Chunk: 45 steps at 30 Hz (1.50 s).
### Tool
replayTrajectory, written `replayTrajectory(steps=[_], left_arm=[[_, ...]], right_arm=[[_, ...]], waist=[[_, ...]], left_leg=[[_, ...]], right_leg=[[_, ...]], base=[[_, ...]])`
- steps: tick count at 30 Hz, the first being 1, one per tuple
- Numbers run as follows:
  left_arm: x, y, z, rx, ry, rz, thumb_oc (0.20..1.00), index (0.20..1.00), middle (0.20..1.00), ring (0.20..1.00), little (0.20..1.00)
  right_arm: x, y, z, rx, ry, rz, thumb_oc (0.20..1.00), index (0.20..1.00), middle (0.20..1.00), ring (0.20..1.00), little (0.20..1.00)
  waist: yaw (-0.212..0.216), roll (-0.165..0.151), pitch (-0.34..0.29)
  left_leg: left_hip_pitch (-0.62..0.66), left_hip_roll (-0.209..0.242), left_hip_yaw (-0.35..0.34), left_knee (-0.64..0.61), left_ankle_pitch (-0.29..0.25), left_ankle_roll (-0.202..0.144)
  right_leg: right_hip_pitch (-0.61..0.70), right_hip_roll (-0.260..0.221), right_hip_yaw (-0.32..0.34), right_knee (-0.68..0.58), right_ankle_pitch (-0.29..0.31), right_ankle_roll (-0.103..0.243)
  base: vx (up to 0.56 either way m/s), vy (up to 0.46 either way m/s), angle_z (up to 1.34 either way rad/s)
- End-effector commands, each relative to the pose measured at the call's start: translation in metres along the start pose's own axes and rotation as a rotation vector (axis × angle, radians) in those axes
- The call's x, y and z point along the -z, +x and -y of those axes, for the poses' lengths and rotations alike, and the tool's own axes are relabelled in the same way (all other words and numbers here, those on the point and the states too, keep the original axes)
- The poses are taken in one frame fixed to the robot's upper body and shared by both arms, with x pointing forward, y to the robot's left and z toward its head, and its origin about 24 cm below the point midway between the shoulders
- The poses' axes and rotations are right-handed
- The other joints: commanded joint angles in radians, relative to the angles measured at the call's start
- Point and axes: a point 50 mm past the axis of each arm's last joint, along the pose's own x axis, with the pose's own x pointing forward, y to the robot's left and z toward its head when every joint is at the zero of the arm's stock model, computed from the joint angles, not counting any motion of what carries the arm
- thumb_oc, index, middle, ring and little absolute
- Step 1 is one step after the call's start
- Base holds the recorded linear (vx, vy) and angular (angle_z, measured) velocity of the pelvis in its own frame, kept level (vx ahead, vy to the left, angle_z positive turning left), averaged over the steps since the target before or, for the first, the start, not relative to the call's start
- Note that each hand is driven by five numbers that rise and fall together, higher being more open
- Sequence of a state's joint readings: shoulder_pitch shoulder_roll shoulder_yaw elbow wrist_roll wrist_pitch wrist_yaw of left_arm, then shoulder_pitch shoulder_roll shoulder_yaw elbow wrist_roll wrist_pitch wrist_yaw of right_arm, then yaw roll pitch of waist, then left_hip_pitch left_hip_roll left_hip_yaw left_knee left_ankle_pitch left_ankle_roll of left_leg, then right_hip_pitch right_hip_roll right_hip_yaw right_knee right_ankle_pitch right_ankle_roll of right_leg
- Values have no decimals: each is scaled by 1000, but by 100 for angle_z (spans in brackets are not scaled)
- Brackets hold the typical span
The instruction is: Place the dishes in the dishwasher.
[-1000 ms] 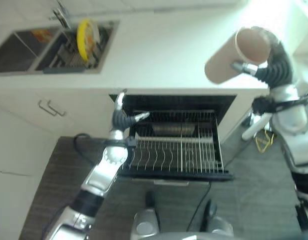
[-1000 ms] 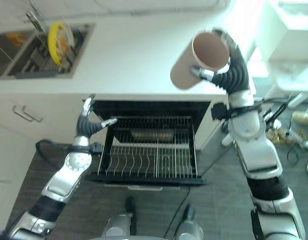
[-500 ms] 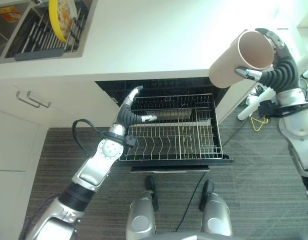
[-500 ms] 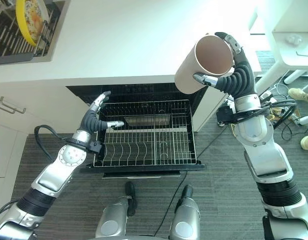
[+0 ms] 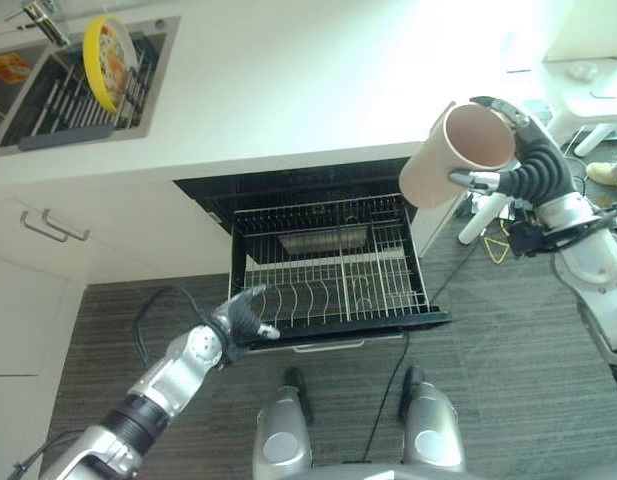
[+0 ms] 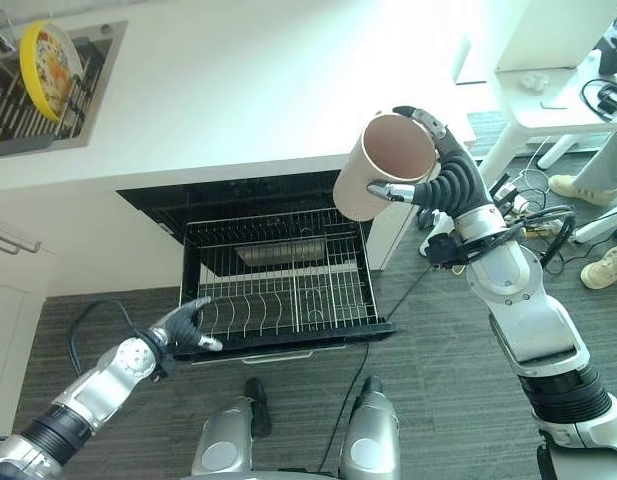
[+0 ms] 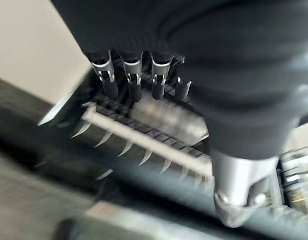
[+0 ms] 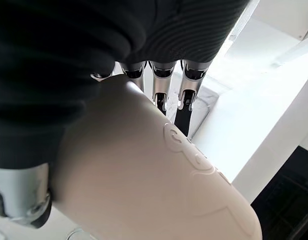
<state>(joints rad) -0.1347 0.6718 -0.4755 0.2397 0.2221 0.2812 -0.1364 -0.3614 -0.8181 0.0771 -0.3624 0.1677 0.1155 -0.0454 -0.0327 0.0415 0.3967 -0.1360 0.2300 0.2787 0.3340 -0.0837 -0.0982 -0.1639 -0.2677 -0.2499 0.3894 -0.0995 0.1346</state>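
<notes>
My right hand is shut on a tall beige cup, which I hold tilted in the air above the right rear corner of the dishwasher, its mouth facing up toward me. In the right wrist view the fingers wrap round the cup's wall. The pulled-out wire dishwasher rack shows its tines and holds no dishes. At the rack's front left corner hovers my left hand, open, with its fingers straight over the tines. A yellow plate stands on edge in the sink's drying rack.
The white counter runs above the dishwasher, with the sink at its far left. White cabinet doors with a handle stand left of the opening. To the right are a white desk, floor cables and shoes.
The camera has shifted. My left hand has drawn back from the rack's left side to its front left corner. The cup has come a little lower and closer to the rack.
</notes>
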Motion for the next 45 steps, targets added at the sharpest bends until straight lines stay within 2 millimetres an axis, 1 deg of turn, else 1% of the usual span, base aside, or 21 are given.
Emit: replayTrajectory(steps=[1,3,5,6,8,10,11,16,21,22,23,26,30,33,35,36,37,38,40,43,45], left_arm=[[11,-5,11,62,80,-52,1000,1000,1000,1000,1000],[23,-5,20,103,79,-110,1000,1000,1000,1000,1000],[39,-6,34,176,61,-189,1000,1000,1000,1000,1000],[58,-11,64,321,-97,-294,1000,1000,1000,1000,1000],[60,-12,72,357,-160,-315,1000,1000,1000,1000,1000],[71,-18,111,465,-304,-380,1000,1000,1000,1000,1000],[75,-20,118,492,-321,-399,1000,1000,1000,1000,1000],[90,-37,145,640,-331,-460,1000,1000,1000,1000,1000],[91,-52,157,782,-289,-441,1000,1000,1000,1000,1000],[87,-59,156,858,-232,-412,1000,1000,1000,1000,1000],[87,-60,155,869,-222,-408,1000,1000,1000,1000,1000],[81,-69,150,944,-146,-367,1000,1000,1000,1000,1000],[74,-79,143,1045,-50,-320,1000,1000,1000,1000,1000],[69,-83,132,1090,4,-291,1000,1000,1000,1000,1000],[64,-84,118,1076,60,-270,1000,1000,1000,1000,1000],[63,-83,113,1065,73,-265,1000,1000,1000,1000,1000],[62,-82,111,1058,78,-262,1000,1000,1000,1000,1000],[59,-78,102,1026,100,-253,1000,1000,1000,1000,1000],[54,-71,92,981,131,-242,1000,1000,1000,1000,1000],[47,-62,75,907,178,-219,1000,1000,1000,1000,1000],[41,-57,56,857,193,-195,1000,1000,1000,1000,1000]], right_arm=[[-25,0,-6,-41,-15,128,200,200,200,200,200],[-24,0,-9,-68,-10,117,200,200,200,200,200],[-21,-1,-15,-102,3,99,200,200,200,200,200],[-17,-2,-24,-148,27,71,200,200,200,200,200],[-15,-3,-26,-160,32,63,200,200,200,200,200],[-9,-6,-40,-203,57,17,200,200,200,200,200],[-7,-7,-43,-222,60,0,200,200,200,200,200],[6,-10,-53,-296,59,-88,200,200,200,200,200],[27,-17,-62,-349,4,-203,200,200,200,200,200],[44,-22,-66,-372,-35,-282,200,200,200,200,200],[46,-22,-66,-375,-39,-292,200,200,200,200,200],[66,-31,-71,-398,-60,-391,200,200,200,200,200],[96,-49,-79,-425,-76,-530,200,200,200,200,200],[112,-60,-83,-444,-86,-607,200,200,200,200,200],[127,-70,-89,-461,-80,-669,200,200,200,200,200],[130,-71,-91,-461,-77,-679,200,200,200,200,200],[132,-72,-92,-459,-77,-682,200,200,200,200,200],[137,-73,-96,-444,-75,-695,200,200,200,200,200],[140,-69,-100,-419,-72,-698,200,200,200,200,200],[143,-57,-105,-384,-81,-691,200,200,200,200,200],[143,-42,-106,-359,-105,-666,200,200,200,200,200]], waist=[[-2,-23,-70],[0,-24,-73],[2,-27,-78],[1,-32,-82],[2,-32,-81],[7,-33,-89],[8,-34,-92],[15,-36,-113],[34,-34,-136],[48,-31,-146],[50,-31,-148],[66,-26,-159],[84,-17,-169],[94,-11,-170],[110,-7,-159],[115,-7,-153],[117,-6,-150],[129,-8,-132],[140,-9,-117],[156,-5,-94],[164,0,-65]], left_leg=[[-47,115,78,62,52,-40],[-43,117,82,62,56,-40],[-34,121,88,64,61,-40],[-9,128,103,67,62,-43],[-3,129,106,66,63,-43],[16,129,114,61,69,-40],[23,128,116,58,72,-41],[74,123,138,39,87,-41],[87,121,140,44,92,-38],[96,119,136,50,89,-35],[96,118,135,51,89,-35],[103,111,130,57,86,-29],[107,102,125,63,84,-22],[97,98,121,72,87,-20],[68,101,109,90,102,-20],[57,102,106,94,105,-20],[50,103,105,97,106,-20],[19,107,96,113,102,-22],[-30,111,83,126,108,-23],[-116,113,53,143,130,-31],[-166,108,35,140,148,-33]], right_leg=[[61,-7,-36,-56,1,38],[72,-5,-38,-61,3,38],[92,-3,-43,-70,7,37],[127,-1,-49,-77,5,36],[134,-1,-50,-78,6,35],[166,6,-59,-88,7,30],[179,9,-61,-95,9,29],[242,21,-70,-124,19,23],[269,22,-83,-136,29,18],[285,23,-93,-134,30,16],[287,23,-94,-135,30,16],[303,21,-106,-134,34,16],[322,18,-124,-132,35,15],[329,18,-135,-132,34,13],[330,20,-149,-132,30,10],[327,21,-152,-132,30,9],[324,21,-154,-131,29,8],[310,19,-162,-126,22,10],[280,19,-169,-122,21,11],[226,25,-176,-118,23,10],[193,31,-180,-125,29,9]], base=[[106,1,-12],[102,-3,-8],[176,-10,-5],[209,-12,-4],[125,-9,-11],[171,-10,-12],[201,-2,-3],[192,2,-5],[150,-10,-3],[174,-6,2],[185,0,3],[118,5,2],[99,12,8],[48,9,9],[-12,-20,7],[-45,-25,18],[-116,-55,14],[-161,-61,13],[-274,-89,4],[-277,-82,24],[-330,-77,7]])
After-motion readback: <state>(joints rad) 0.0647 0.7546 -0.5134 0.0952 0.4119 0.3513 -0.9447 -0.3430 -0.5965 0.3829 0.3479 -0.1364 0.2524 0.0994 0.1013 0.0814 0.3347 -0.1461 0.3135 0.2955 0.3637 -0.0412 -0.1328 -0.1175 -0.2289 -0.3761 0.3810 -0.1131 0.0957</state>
